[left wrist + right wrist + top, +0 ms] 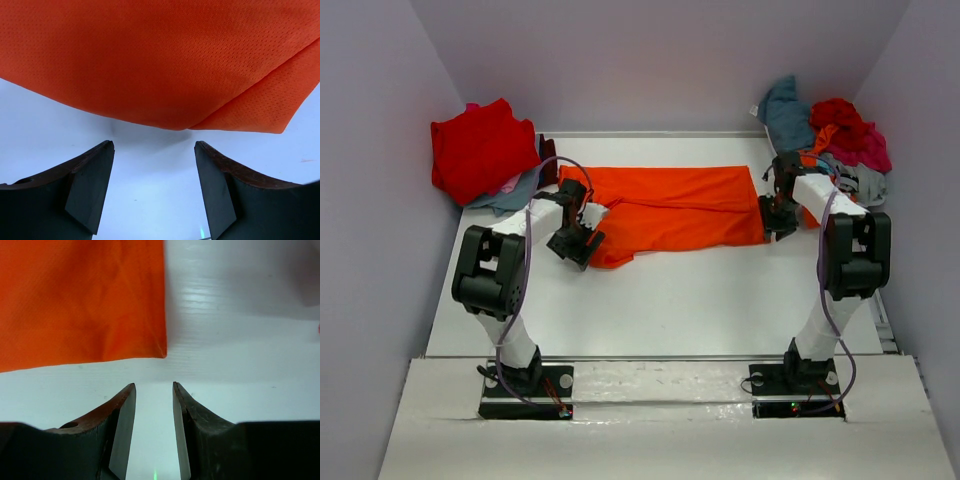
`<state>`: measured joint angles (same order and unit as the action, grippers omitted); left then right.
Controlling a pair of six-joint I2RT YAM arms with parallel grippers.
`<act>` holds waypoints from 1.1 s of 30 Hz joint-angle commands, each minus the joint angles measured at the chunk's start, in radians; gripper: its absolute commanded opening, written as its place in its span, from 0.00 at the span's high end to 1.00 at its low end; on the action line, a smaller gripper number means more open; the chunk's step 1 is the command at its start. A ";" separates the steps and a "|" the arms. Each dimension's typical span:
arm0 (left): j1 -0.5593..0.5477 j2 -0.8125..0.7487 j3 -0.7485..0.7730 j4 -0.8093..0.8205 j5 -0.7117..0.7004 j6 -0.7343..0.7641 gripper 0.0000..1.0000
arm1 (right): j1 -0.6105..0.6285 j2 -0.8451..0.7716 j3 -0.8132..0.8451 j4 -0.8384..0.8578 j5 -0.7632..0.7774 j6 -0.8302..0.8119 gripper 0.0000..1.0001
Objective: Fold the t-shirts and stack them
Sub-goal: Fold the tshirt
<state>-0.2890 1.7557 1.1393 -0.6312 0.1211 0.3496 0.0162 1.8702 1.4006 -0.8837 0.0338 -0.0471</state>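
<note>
A bright orange t-shirt [670, 205] lies folded lengthwise into a long strip across the back middle of the white table [660, 300]. My left gripper [582, 243] stands at its near left corner, open and empty. In the left wrist view the orange cloth [160, 60] fills the space just beyond the left gripper [154, 145], and only bare table shows between the fingers. My right gripper [776, 222] is at the shirt's right edge. In the right wrist view its jaws [154, 385] stand narrowly open with nothing between them, just short of the shirt's corner [150, 347].
A folded red t-shirt [480, 150] tops a small stack with grey and pink cloth [510, 190] at the back left. A loose heap of teal [785, 110], red [840, 120] and magenta [868, 150] shirts lies at the back right. Walls close in the table.
</note>
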 commanded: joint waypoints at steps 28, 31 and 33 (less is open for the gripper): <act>-0.002 0.076 0.099 0.013 0.005 -0.014 0.40 | -0.036 0.092 0.101 0.005 -0.112 0.010 0.59; -0.002 0.077 0.100 0.013 0.009 -0.011 0.46 | -0.036 0.089 0.103 -0.004 -0.121 0.007 0.59; -0.002 0.079 0.100 0.014 0.009 -0.012 0.55 | -0.036 0.084 0.106 -0.006 -0.126 0.006 0.60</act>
<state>-0.2890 1.8359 1.2045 -0.6106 0.1238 0.3382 -0.0185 1.9594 1.4601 -0.8719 -0.0647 -0.0334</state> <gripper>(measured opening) 0.501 0.406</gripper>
